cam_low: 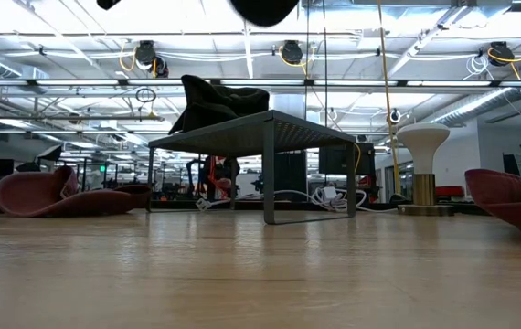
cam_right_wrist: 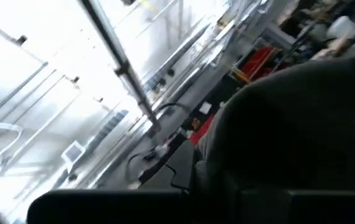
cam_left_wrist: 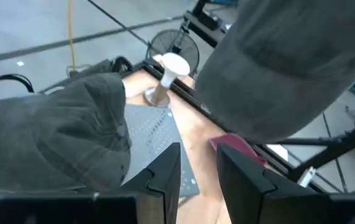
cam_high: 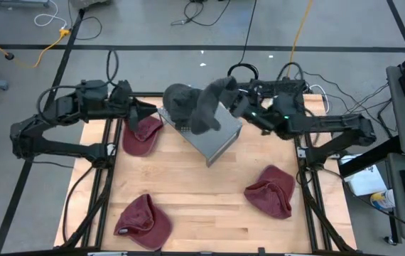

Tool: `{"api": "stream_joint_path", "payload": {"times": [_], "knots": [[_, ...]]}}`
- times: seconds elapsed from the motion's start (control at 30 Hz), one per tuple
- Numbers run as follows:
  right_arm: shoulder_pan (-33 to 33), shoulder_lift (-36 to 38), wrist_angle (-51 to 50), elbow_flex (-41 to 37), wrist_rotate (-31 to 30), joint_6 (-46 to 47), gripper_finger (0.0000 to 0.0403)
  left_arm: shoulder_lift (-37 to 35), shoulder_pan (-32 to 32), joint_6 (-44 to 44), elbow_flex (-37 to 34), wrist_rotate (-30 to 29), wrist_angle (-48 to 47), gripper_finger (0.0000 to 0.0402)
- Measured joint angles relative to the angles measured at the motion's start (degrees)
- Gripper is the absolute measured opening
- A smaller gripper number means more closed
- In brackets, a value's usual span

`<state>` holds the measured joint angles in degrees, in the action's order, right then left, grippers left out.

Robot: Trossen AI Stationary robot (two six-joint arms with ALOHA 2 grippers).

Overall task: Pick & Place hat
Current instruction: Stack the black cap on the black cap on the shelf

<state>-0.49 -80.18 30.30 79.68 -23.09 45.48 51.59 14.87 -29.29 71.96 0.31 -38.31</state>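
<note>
A dark grey hat (cam_high: 177,101) (cam_low: 213,102) (cam_left_wrist: 59,134) lies on the top of a grey perforated metal stand (cam_high: 217,142) (cam_low: 270,123) in the middle of the table. My right gripper (cam_high: 232,96) reaches in from the table's right and is shut on a second dark grey hat (cam_high: 209,114) (cam_left_wrist: 289,62) (cam_right_wrist: 296,137) over the stand. My left gripper (cam_high: 148,112) (cam_left_wrist: 199,177) hovers open at the stand's left side, above a red hat (cam_high: 142,135), touching nothing. My right gripper holds the second grey hat by its upper part (cam_high: 225,91), coming level from the table's right side. The hat fills the right side of the wrist view. It hangs below the gripper, lifted clear, its lowest part (cam_low: 265,9) above the stand's top.
Two more red hats lie on the wooden table, one near the right side (cam_high: 270,190) (cam_low: 516,196) and one at the near left (cam_high: 142,222). A white mushroom-shaped post (cam_low: 422,155) (cam_left_wrist: 171,65) stands at the far right. Bare wood lies in front of the stand.
</note>
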Motion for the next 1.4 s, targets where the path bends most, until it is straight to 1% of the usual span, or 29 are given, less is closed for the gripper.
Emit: {"api": "stream_joint_path", "payload": {"times": [0.2,0.33,0.57,0.7,0.83,0.9,1.0,1.17,1.3,1.4], "knots": [[-4.02,-5.7,6.93,0.09,-1.1,5.66,0.0016,-2.2,0.0,2.92,0.0,-1.89,2.47,0.0106],[-6.45,-8.94,6.86,2.29,-1.08,7.52,0.0016,-2.71,0.02,4.63,0.0,-1.89,2.79,0.0106],[-10.43,-16.43,7.1,11.86,-0.92,6.24,0.0016,-2.52,0.02,5.5,0.0,-1.43,2.5,0.0106],[-11.25,-20.33,4.27,18.69,-0.92,5.04,0.0016,-2.5,0.02,5.61,0.0,-1.41,2.46,0.0106],[-11.69,-24.81,1.51,25.57,-0.99,3.89,0.0016,-2.67,0.04,3.64,0.0,-1.88,2.48,0.0106],[-11.94,-26.68,0.39,28.56,-2.0,2.76,0.0016,-2.85,0.04,3.07,0.0,-1.9,2.46,0.0106],[-12.93,-29.53,0.84,32.11,-2.77,1.5,0.0016,-3.02,0.04,3.29,0.0,-2.11,2.5,0.0106],[-13.96,-32.44,-0.24,33.07,-4.17,2.49,0.0016,-3.36,0.04,3.87,0.0,-1.87,2.48,0.0106],[-14.08,-33.37,-5.13,33.07,-3.88,7.03,0.0016,-3.7,0.04,3.99,0.0,-1.87,2.02,0.0106],[-14.1,-33.38,-10.33,33.05,-4.14,8.27,0.0016,-3.76,0.04,3.99,0.0,-1.83,1.7,0.0106]]}}
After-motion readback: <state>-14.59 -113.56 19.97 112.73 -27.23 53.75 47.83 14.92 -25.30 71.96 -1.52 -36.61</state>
